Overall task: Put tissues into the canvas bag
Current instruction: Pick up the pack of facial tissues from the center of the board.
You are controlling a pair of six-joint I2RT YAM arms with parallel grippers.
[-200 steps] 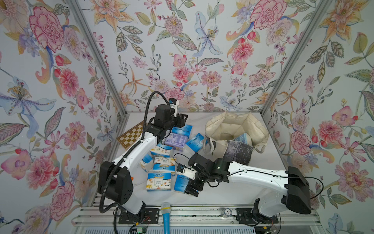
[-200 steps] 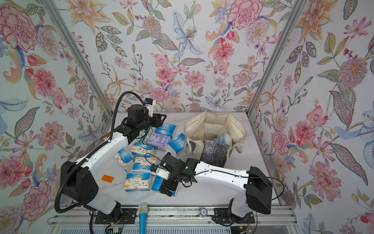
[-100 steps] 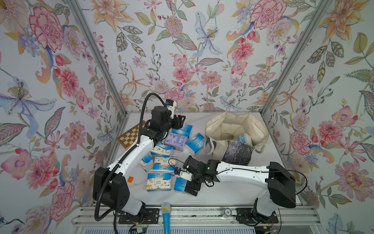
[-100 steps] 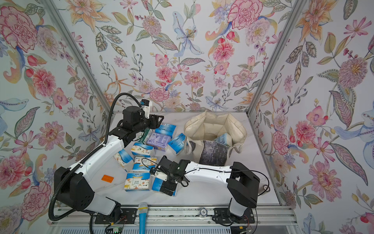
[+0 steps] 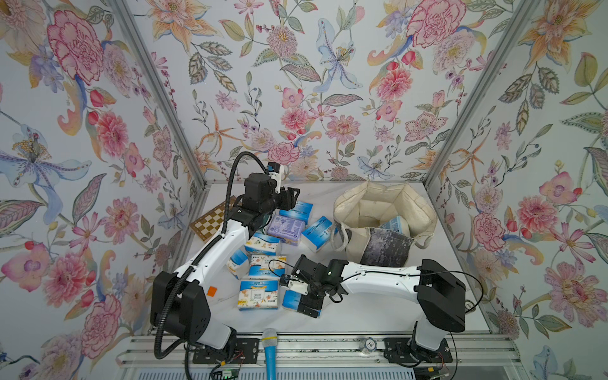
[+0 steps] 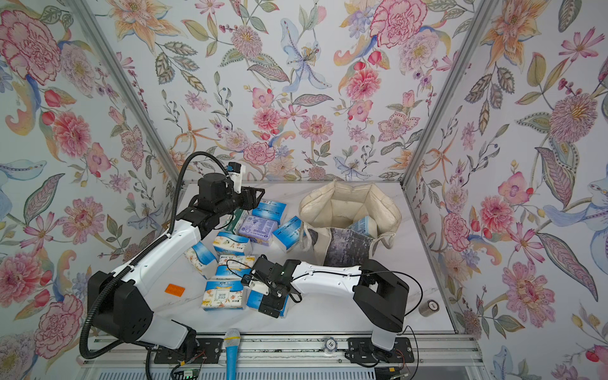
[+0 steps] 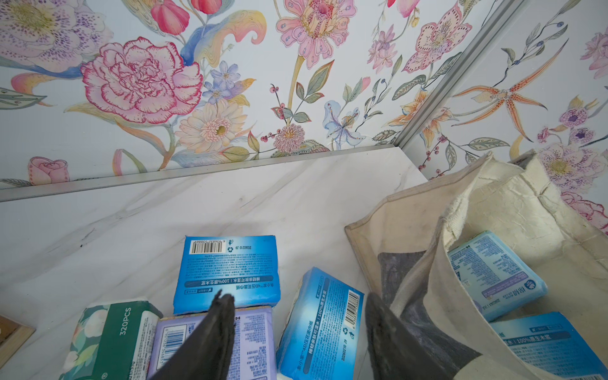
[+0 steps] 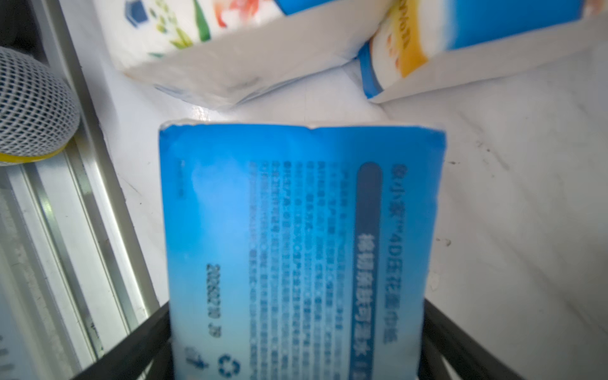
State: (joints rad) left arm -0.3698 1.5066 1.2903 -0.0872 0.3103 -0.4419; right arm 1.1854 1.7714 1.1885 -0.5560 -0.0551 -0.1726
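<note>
Tissues [image 5: 266, 265]: loose heap on the left half of the table [image 5: 362, 316], running from front edge to far edge; two already in the bag [image 5: 368, 204]. Most of the job is left, I judge.
Front pack [image 8: 296, 250]: blue, flat on the table by the front edge, about mid-width, just beside a cartoon pack [image 5: 258, 294]. Its long sides are free, so it looks like the easy grab.
Right claw [image 5: 304, 306]: down over the front pack, fingers [image 8: 148, 335] spread wide, one along each long side. No squeeze seen; pack not lifted. Set for a pinch across the narrow width, I reckon.
Mid heap: cartoon packs crowded together, some tilted on neighbours; hard to straddle cleanly.
Left claw [image 7: 297, 297]: fingers apart, nothing between them, hovering over the lavender pack [image 7: 255, 345] and a tilted blue pack [image 7: 322, 322] near the far edge. Probably lined up for its own pick, well apart from the right arm.
Green pack [image 7: 112, 335]: just beside the lavender pack, toward the left edge.
Bag: far right corner, mouth up and gaping, walls slumped outward, dark print facing the front edge. An open mouth allows a drop from above; the soft rim may fold if bumped.
Inside bag: two blue packs [image 7: 493, 276] lying against its wall.
Board [image 5: 210, 222]: chequered, far left edge, partly under the left arm; not part of the job.
</note>
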